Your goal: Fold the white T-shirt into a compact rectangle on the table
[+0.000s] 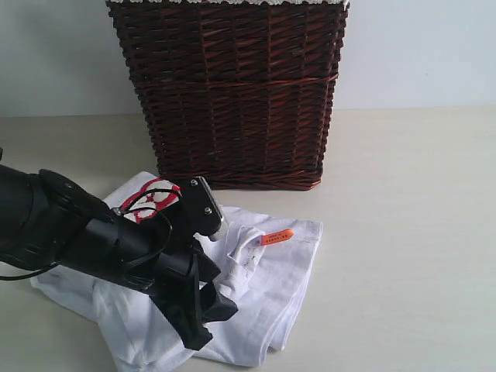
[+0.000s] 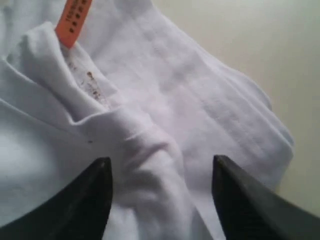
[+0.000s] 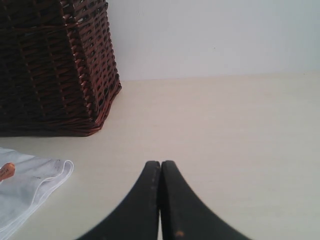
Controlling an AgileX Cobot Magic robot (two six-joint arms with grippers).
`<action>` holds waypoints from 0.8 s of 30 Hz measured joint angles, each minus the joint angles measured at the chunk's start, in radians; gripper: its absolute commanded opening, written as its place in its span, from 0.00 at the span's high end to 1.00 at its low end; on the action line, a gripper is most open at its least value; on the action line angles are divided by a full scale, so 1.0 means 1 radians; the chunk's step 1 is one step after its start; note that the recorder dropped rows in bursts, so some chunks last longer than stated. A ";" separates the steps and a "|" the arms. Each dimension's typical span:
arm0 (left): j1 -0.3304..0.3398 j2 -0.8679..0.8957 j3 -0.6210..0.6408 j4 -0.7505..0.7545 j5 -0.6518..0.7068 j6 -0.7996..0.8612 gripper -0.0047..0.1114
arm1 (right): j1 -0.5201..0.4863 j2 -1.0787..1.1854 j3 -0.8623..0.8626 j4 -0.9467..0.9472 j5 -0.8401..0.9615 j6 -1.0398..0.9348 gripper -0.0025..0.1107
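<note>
The white T-shirt [image 1: 287, 256] lies crumpled on the table [image 1: 411, 232] in front of the basket. Its red-outlined lettering [image 1: 151, 198] shows at the back left and its orange tag [image 1: 277, 236] near the collar. My left gripper [image 1: 211, 322] hovers low over the shirt's middle. In the left wrist view this gripper [image 2: 161, 160] is open, its fingers standing either side of a raised fold of shirt [image 2: 200, 100] without pinching it, with the tag [image 2: 74, 17] beyond. My right gripper [image 3: 161, 163] is shut and empty over bare table [image 3: 225, 125], to the right of the shirt's corner [image 3: 25, 185]. It is outside the exterior view.
A tall dark wicker basket [image 1: 232, 93] stands at the back of the table, just behind the shirt, and also shows in the right wrist view [image 3: 50, 65]. A pale wall [image 1: 418, 46] rises behind it. Bare table stretches to the right of the shirt.
</note>
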 measured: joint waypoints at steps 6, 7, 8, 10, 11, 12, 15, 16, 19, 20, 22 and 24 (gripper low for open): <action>0.000 0.043 -0.015 -0.002 -0.022 0.008 0.72 | 0.000 0.000 0.000 0.000 0.000 0.000 0.98; 0.000 0.048 -0.015 -0.002 -0.024 0.008 0.81 | 0.000 0.000 0.000 0.000 0.000 0.000 0.98; 0.000 0.055 -0.017 -0.002 -0.024 0.008 0.90 | 0.000 0.000 0.000 0.000 0.000 0.000 0.98; 0.000 0.055 -0.017 -0.002 -0.028 0.008 0.96 | 0.000 0.000 0.000 0.000 0.000 0.000 0.98; 0.000 0.055 -0.017 -0.002 -0.030 0.008 0.96 | 0.000 0.000 0.000 0.000 0.000 0.000 0.98; 0.000 0.055 -0.017 -0.002 -0.030 0.010 0.96 | 0.000 0.000 0.000 0.000 0.000 0.000 0.98; 0.000 0.055 -0.017 -0.002 -0.030 0.012 0.96 | 0.000 0.000 0.000 0.000 0.000 0.000 0.98; 0.000 0.055 -0.017 -0.004 -0.030 0.012 0.96 | 0.000 0.000 0.000 0.000 0.000 0.000 0.98; 0.000 0.053 -0.031 -0.006 -0.030 0.010 0.96 | 0.000 0.000 0.000 0.000 0.000 0.000 0.98; 0.000 0.048 -0.041 -0.006 -0.030 0.010 0.96 | 0.000 0.000 0.000 0.000 0.000 0.000 0.98; 0.000 0.031 -0.070 -0.006 -0.028 0.002 0.96 | 0.000 0.000 0.000 0.000 0.000 0.000 0.98; 0.000 0.012 -0.099 -0.008 -0.026 -0.013 0.96 | 0.000 0.000 0.000 0.000 0.000 0.000 0.98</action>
